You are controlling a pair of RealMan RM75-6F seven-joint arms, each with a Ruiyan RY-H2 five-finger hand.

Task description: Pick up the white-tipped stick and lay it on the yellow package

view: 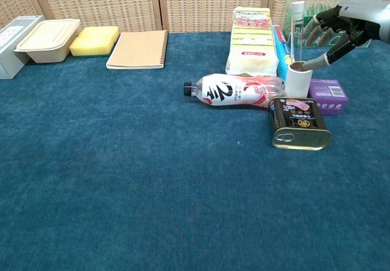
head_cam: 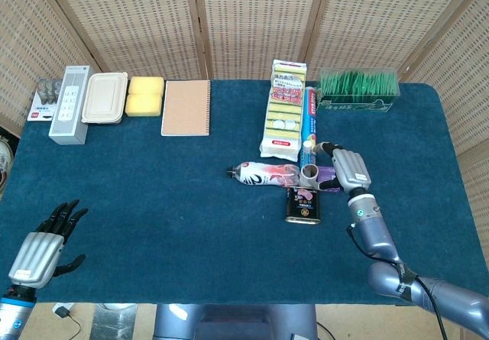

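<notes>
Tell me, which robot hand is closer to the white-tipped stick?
Right. The right hand is beside the white-tipped stick; the left hand sits far off near the table's front corner.

- Right hand raised at mid-tabletop, palm down, fingers apart, holding nothing, forearm reaching in from the near edge
- Left hand raised at the near left corner, fingers spread
</notes>
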